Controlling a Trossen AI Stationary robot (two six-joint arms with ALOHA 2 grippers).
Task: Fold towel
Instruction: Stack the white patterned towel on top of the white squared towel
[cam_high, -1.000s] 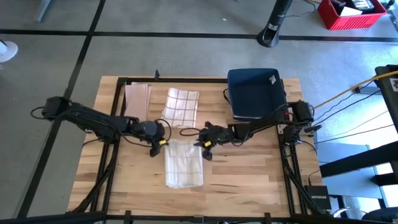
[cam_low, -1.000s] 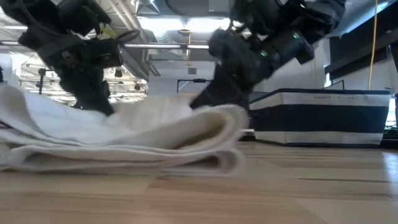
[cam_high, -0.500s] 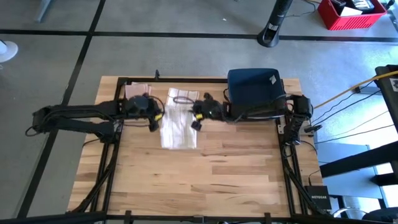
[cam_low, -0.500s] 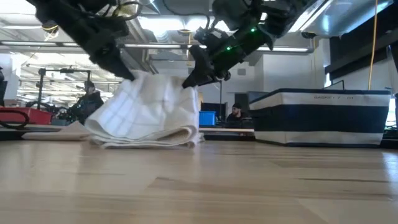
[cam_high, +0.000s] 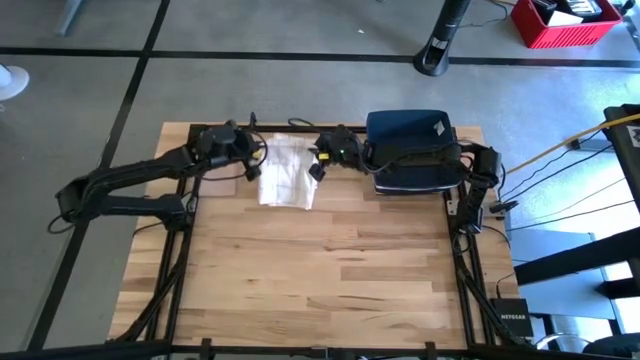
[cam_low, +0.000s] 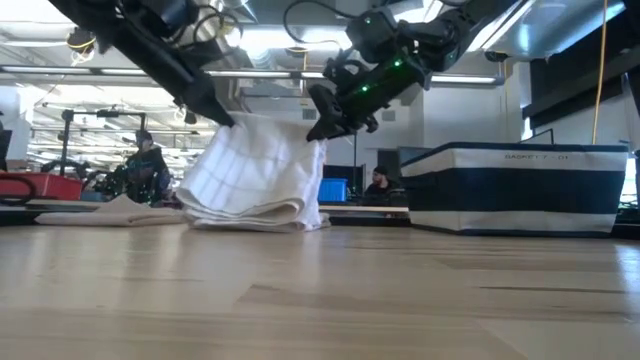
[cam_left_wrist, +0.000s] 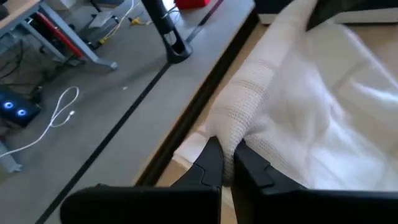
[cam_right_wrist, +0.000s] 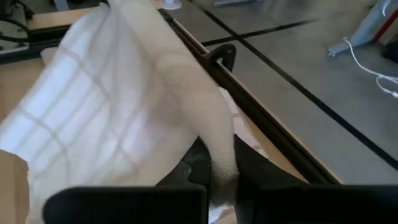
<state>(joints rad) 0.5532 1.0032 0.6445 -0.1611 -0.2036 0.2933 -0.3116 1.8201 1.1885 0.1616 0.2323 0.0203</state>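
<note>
Left pincer (cam_high: 253, 168) is clenched on one top corner of the towel (cam_high: 283, 178), and right pincer (cam_high: 317, 164) is clenched on the other, so the cloth hangs between them and slopes down to the worktop (cam_high: 330, 270) just below. Both wrist views show a bunched edge of fabric pinched between the dark fingers. The lifted edge sits at the far side of the worktop, with the lower folds resting on the wood under the pincers and a second cloth (cam_high: 222, 152) lying flat just beside the left one. A dark basket (cam_high: 410, 150) stands close behind the right pincer. To do this fold well, I judge that both pincers should travel together at one height, keeping the held edge taut and level, lay it squarely over the resting part, and let go only once the edges line up.
</note>
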